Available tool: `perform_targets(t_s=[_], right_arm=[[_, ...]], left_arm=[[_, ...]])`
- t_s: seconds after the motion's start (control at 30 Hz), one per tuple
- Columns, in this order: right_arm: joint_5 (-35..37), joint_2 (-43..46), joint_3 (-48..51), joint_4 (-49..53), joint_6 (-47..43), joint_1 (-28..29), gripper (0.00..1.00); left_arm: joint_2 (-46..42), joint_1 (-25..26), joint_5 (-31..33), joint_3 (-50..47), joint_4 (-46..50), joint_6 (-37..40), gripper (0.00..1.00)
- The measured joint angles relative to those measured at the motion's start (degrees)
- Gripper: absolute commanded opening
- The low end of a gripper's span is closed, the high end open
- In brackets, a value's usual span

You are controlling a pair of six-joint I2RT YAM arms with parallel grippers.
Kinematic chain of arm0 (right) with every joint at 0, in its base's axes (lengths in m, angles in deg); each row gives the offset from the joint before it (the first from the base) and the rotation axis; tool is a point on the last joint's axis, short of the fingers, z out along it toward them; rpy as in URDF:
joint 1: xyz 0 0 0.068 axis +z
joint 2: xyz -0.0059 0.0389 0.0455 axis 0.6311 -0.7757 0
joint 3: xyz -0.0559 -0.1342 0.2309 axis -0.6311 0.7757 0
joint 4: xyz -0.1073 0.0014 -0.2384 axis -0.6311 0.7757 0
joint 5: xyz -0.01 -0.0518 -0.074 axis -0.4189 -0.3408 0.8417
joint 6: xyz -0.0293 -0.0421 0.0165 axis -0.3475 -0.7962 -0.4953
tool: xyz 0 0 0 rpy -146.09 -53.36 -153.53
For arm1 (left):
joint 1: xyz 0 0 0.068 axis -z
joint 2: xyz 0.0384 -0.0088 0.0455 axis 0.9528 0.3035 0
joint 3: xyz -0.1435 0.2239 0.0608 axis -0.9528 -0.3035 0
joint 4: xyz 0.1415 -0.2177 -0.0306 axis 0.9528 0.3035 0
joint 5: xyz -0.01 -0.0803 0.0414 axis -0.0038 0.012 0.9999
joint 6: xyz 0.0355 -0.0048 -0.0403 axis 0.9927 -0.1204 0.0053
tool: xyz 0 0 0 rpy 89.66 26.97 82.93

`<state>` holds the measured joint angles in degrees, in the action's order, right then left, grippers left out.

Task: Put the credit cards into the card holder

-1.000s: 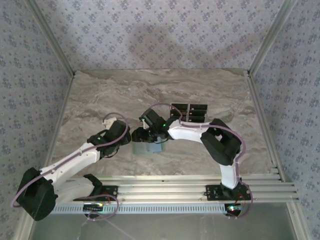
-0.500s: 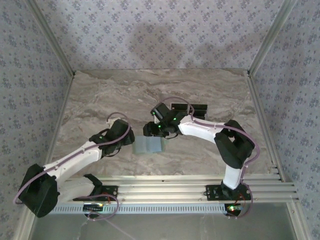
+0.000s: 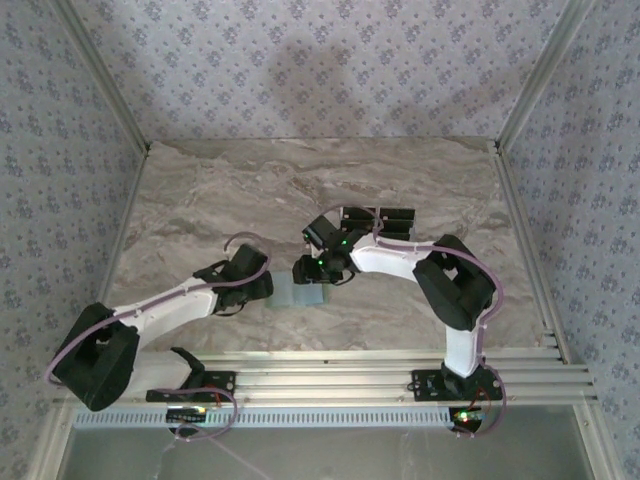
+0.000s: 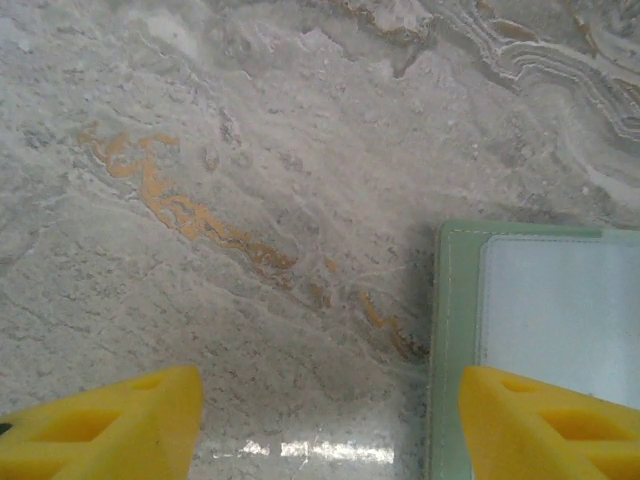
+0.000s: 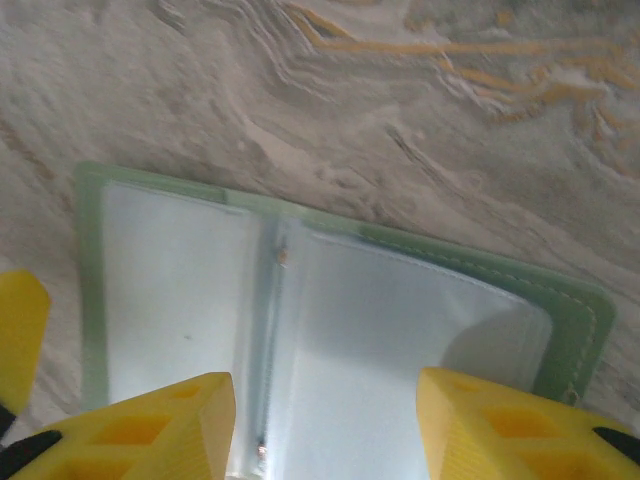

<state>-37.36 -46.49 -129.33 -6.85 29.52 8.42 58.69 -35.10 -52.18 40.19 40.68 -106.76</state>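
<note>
The card holder lies open on the marble table, pale green with clear plastic sleeves. My right gripper hovers right above it; its yellow fingers stand apart over the right-hand sleeve, right gripper open with nothing between them. My left gripper sits at the holder's left edge, open; one fingertip is over the holder's green border, the other over bare table. The credit cards, dark rectangles in two columns, lie behind the right arm, partly hidden by it.
Grey marble tabletop with orange veins, enclosed by patterned walls at the back and sides. An aluminium rail runs along the near edge by the arm bases. Open room lies at the back left.
The left arm has come down and slightly to the right, lowering its gripper at the holder's left edge. The right gripper has shifted slightly and now stands over the holder.
</note>
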Motion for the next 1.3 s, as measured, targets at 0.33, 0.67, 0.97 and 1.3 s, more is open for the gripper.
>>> perform_targets(t_s=[0.33, 0.67, 0.97, 1.3], right_arm=[[-1.1, -1.4, 0.0, -2.9, 0.4, 1.0, 0.56], [-4.1, -3.3, -0.6, -7.4, 3.4, 2.5, 0.56], [-4.7, -3.5, -0.6, -8.5, 6.1, 2.5, 0.57], [-5.0, -3.7, -0.6, -10.1, 8.9, 2.8, 0.59]], left_arm=[[4.0, 0.1, -0.6, -0.4, -2.4, 0.0, 0.68], [3.6, 0.4, -0.6, -0.8, -3.7, 0.2, 0.68], [-7.0, 0.4, -0.6, -3.8, -3.6, 0.2, 0.68], [-18.3, 4.9, -2.9, -9.0, -4.7, 0.4, 0.67]])
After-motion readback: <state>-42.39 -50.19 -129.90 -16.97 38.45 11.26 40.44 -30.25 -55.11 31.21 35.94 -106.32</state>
